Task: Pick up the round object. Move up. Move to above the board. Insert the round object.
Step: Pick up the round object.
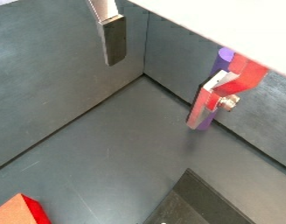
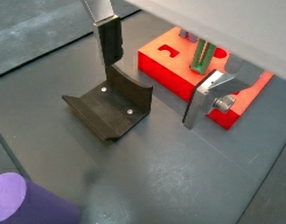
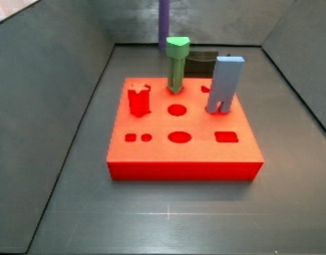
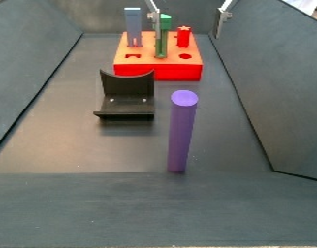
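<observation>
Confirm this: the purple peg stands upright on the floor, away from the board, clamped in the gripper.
Not clamped. In a side view the purple peg stands upright on the floor alone, away from the board; the gripper is up near the board, open and empty.

Matt purple round object [image 4: 184, 131], matt red board [image 3: 181, 139], brushed-metal pincer [image 2: 156, 74] fingers.

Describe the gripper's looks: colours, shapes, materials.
In both wrist views the gripper shows two fingers: flat silver plates tipped with dark rectangular pads. One finger is backed by a silver bracket with a round silver bolt. No cables or markings show.
</observation>
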